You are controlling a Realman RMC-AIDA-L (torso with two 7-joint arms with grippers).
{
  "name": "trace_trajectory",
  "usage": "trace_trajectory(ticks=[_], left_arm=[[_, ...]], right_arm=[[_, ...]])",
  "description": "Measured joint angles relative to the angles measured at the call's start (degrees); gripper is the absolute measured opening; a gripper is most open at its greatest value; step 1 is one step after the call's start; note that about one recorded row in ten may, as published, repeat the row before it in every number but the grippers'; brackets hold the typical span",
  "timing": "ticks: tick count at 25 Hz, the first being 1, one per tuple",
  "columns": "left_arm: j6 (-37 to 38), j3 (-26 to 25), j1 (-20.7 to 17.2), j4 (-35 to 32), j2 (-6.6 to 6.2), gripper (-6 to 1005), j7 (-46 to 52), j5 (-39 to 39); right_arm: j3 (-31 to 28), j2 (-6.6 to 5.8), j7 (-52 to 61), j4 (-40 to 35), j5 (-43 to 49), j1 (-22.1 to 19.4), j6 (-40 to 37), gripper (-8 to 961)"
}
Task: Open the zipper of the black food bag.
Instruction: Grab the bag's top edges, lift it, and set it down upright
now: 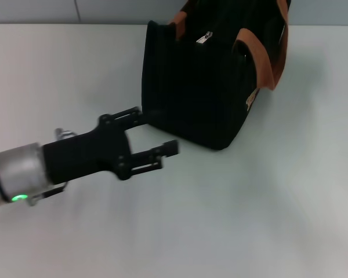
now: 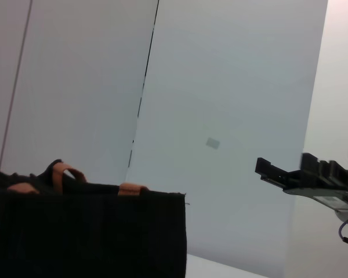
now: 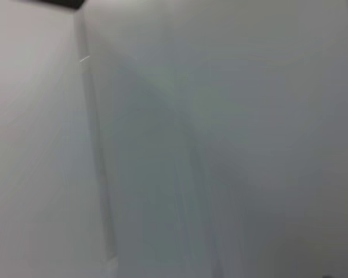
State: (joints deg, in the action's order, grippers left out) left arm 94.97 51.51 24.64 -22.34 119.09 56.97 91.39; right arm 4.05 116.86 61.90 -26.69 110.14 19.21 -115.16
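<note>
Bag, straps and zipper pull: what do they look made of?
Bag: matte black fabric, probably woven; its sides crease softly and give no shine. Straps: orange-brown flat webbing, by their ribbon-like bend. Zipper pull: looks like silvery metal, since it glints, though too small to be sure.

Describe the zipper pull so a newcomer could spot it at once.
Start from the black bag standing at the far side of the white table, beyond the open left gripper. Look along its top, between the orange-brown straps. The pull is the one small silver glint on the dark fabric.
</note>
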Motion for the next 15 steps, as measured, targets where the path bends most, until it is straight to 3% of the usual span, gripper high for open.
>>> trace_trajectory(ticks=[4, 11, 15], left_arm=[[-3.8, 0.0, 5.3, 9.1, 0.09, 683, -6.5, -3.2], [-7.4, -0.3, 9.8, 21.5, 0.08, 674, -20.7, -14.8], [-6.8, -5.9, 12.5, 30.1, 0.13, 669, -32.3, -15.0]], right_arm=[[-7.1, 0.0, -1.8, 3.1, -0.1, -0.9, 2.4, 796], [-10.0, 0.36, -2.1, 4.5, -0.2, -0.8, 5.8, 796], [-10.7, 0.67, -2.1, 4.6, -0.7, -0.5, 6.7, 795]])
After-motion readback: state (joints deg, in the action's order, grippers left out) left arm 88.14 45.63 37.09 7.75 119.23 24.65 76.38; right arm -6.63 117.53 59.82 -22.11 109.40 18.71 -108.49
